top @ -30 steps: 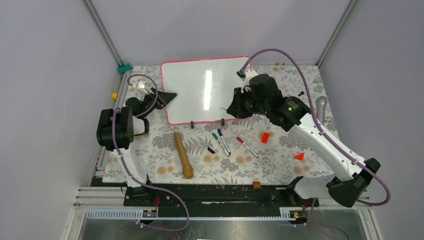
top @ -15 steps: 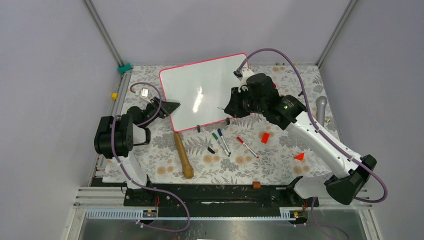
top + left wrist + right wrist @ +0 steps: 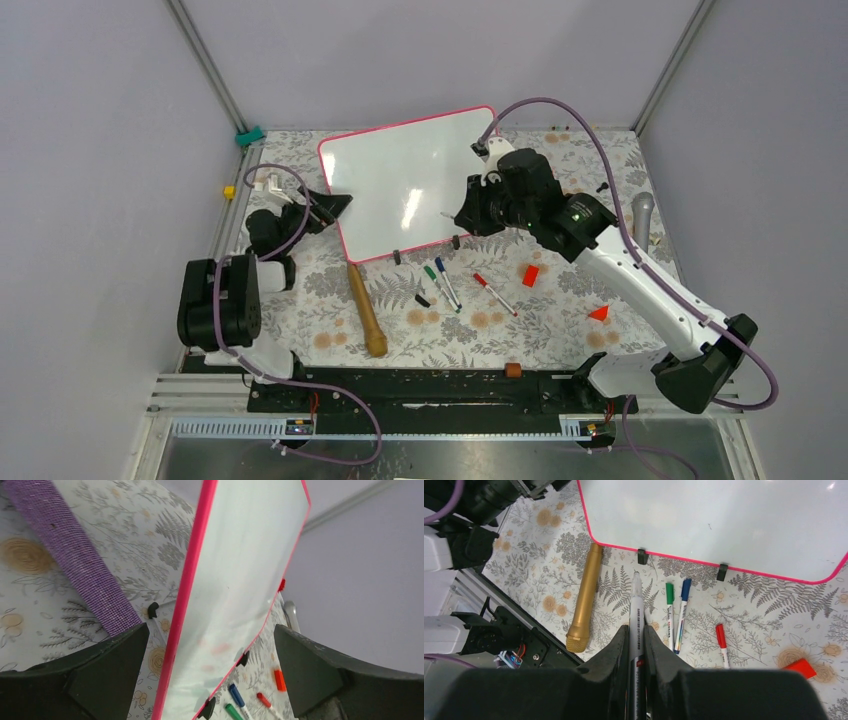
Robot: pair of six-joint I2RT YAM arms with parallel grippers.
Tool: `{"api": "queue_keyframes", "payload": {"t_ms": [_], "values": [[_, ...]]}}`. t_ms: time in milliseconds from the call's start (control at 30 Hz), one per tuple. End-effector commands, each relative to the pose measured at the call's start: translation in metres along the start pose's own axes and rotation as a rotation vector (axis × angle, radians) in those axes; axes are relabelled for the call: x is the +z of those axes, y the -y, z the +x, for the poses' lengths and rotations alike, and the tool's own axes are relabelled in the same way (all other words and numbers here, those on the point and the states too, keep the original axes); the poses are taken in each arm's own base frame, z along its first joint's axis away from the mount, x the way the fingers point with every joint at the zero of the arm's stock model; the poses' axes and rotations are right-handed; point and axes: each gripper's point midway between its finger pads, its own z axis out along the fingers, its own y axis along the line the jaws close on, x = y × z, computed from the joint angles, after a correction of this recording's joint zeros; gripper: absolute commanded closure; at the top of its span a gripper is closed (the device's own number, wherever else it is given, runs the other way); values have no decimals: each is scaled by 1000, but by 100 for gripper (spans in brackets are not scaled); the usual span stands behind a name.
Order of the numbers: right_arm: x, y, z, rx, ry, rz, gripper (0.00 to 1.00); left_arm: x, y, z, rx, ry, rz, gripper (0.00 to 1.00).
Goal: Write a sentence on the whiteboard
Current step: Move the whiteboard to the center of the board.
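**A:** Board status?

**B:** Large glossy white rectangular whiteboard [image 3: 395, 180] with a thin pink-red frame and rounded corners. It lies on the floral-print tablecloth [image 3: 300, 290] at the far middle of the table. It's skewed, with the left end nearer the arm bases than the right end.

**A:** Surface?

**B:** Plain white, with a bright glare streak right of centre in the top view. The right wrist view shows one tiny dark speck, too small to read. Two small black clips [image 3: 642, 556] sit on the near long edge.

**A:** Left side?

**B:** The left gripper [image 3: 338, 204] is at the board's left short edge, jaws wide apart. In its wrist view the pink frame runs up between the fingers [image 3: 110, 670], and neither is seen touching it. A purple braided cable [image 3: 75, 560] lies beside it.

**A:** Right?

**B:** The right gripper [image 3: 635, 632] is clamped on a white-barrelled marker with black print [image 3: 634, 610]. From the top view it sits over the board's right part. Can't tell whether the tip touches.

**A:** Loose items?

**B:** A green pen [image 3: 669, 611], a blue pen [image 3: 681, 611] and a red pen [image 3: 722, 645] lie on the cloth just near of the clips. A golden-brown cylinder [image 3: 585, 600] lies to their left.
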Motion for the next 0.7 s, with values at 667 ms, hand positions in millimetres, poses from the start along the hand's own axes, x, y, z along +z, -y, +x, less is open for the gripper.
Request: {"api": "queue_keyframes", "payload": {"t_ms": [667], "values": [[-38,11,-13,1,142,35,100,10,70,-202,-55,304,-322,9]]}}
